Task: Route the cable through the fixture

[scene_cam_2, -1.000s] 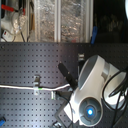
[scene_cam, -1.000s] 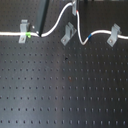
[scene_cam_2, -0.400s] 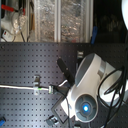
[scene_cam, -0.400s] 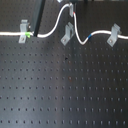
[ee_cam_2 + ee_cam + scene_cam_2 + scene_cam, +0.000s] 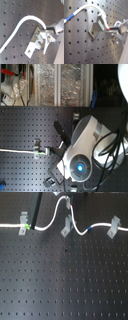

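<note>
The white cable [image 5: 50, 219] crosses the black pegboard in the first exterior view. Its green band [image 5: 23, 227] sits at the left fixture [image 5: 22, 219]. The cable humps up over the middle fixture [image 5: 65, 228], and its blue band [image 5: 88, 228] lies before the right fixture [image 5: 114, 226]. In the first wrist view my gripper [image 5: 110, 31] is shut on the cable [image 5: 89, 8] right beside the grey middle fixture [image 5: 97, 26]. In the second wrist view the cable [image 5: 22, 23] arcs down to the fingers [image 5: 50, 32] at that fixture [image 5: 35, 42].
A dark arm link [image 5: 37, 207] slants across the first exterior view's upper left. In the second exterior view the white arm body [image 5: 82, 149] fills the right half, with a cable-holding clip [image 5: 37, 150] to its left and shelves of clutter [image 5: 50, 84] behind the board.
In the second exterior view the arm has shifted a little to the left. In the first exterior view the cable's hump has moved slightly left over the middle fixture.
</note>
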Controlling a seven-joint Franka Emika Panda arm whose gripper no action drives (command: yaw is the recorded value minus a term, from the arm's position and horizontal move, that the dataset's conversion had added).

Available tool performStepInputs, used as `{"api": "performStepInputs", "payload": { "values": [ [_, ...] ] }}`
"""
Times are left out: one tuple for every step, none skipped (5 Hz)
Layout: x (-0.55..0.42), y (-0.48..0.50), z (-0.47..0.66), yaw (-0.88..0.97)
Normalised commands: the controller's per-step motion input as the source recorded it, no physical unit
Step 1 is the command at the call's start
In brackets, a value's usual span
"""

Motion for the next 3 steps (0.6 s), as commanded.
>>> {"api": "performStepInputs", "payload": {
  "values": [
    [-0.350,0.127,0.08,-0.23],
    [-0.338,0.115,0.11,-0.28],
    [-0.078,0.070,0.23,-0.18]
  ]
}}
